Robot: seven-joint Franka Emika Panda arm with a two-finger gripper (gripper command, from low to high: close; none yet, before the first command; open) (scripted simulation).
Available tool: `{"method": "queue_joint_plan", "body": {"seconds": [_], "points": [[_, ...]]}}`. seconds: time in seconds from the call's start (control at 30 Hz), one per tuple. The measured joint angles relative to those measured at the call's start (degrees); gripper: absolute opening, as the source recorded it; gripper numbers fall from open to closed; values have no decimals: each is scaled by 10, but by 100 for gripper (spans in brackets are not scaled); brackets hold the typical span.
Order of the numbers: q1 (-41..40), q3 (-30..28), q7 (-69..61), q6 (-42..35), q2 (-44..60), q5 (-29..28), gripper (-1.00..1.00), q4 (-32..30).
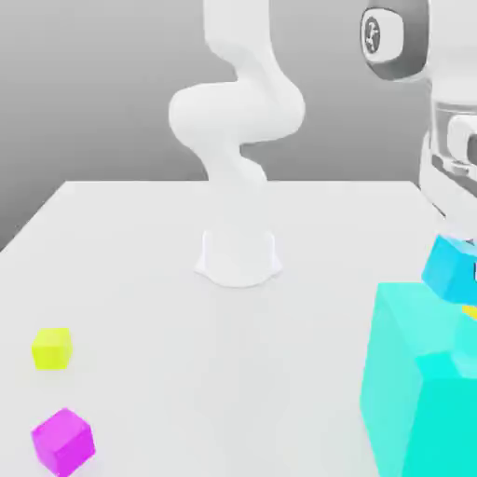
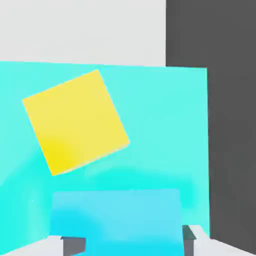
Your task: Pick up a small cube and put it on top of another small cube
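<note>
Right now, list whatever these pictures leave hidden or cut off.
- Exterior view: the gripper runs off the right edge, as does the sky-blue cube it holds.
- Exterior view: the golden-yellow cube is a sliver at the edge, behind the blue cube.
- Hand view: the blue cube hides the grip, and the turquoise block hides the table beneath.

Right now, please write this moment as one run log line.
end effector: shut on blue cube | above turquoise block | yellow cube on block | stacking: not yet

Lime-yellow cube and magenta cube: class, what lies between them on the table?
Nothing. In the exterior view, bare white table separates the lime-yellow cube from the magenta cube; they sit apart.
</note>
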Motion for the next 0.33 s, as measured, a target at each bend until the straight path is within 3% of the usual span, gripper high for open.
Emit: {"method": "queue_joint_plan", "body": {"seconds": [0.1,0.2,0.23,0.33], "points": [[25,12,-48,-59,1,-39,-100,34],[27,11,-55,-16,23,-58,-100,2],[27,11,-54,6,31,-60,100,-12],[26,11,-54,6,31,-60,100,-12]]}}
